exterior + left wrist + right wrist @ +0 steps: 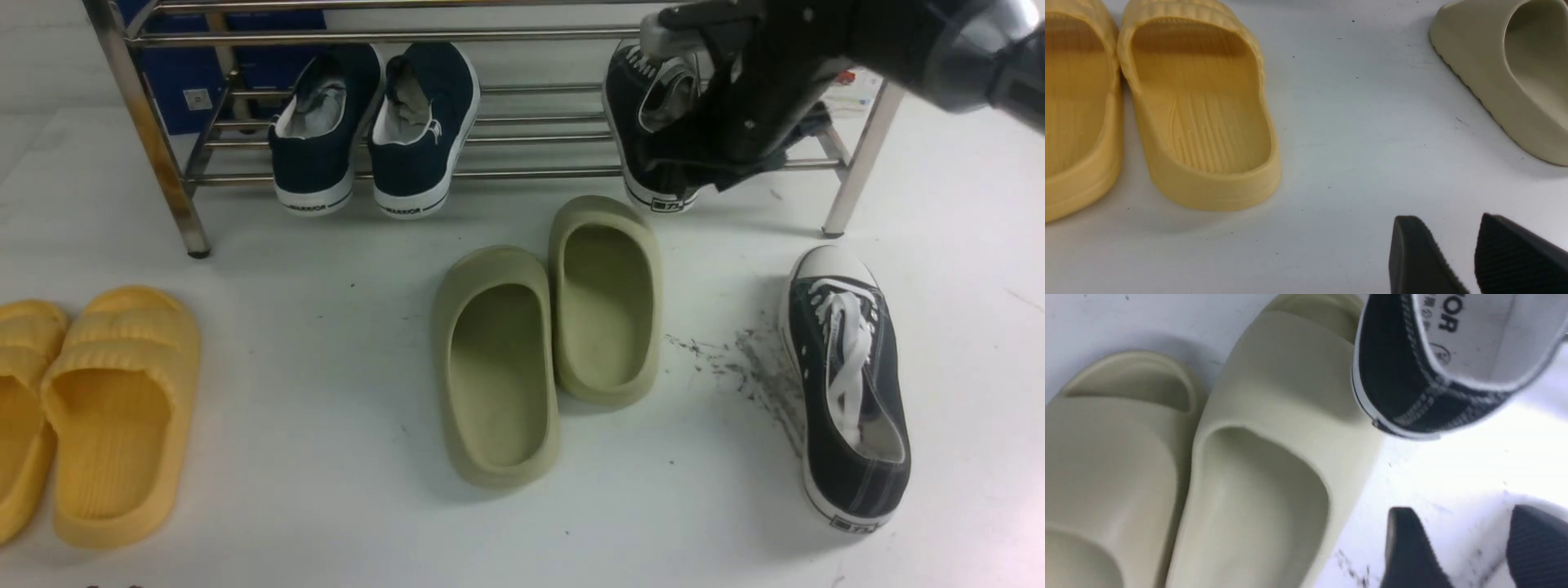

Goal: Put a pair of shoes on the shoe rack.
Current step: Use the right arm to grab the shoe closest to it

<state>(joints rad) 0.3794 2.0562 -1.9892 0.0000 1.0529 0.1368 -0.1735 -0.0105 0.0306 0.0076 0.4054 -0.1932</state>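
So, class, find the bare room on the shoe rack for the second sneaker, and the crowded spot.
Free: the rack bars between the navy slip-ons and the shelved sneaker. Crowded: its right end, where the right gripper hangs by that sneaker.

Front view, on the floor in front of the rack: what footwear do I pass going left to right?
yellow slippers → olive-green slippers → black sneaker

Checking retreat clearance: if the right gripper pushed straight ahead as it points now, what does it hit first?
Probably the heel of the black sneaker, just beyond the right gripper; depth unclear.
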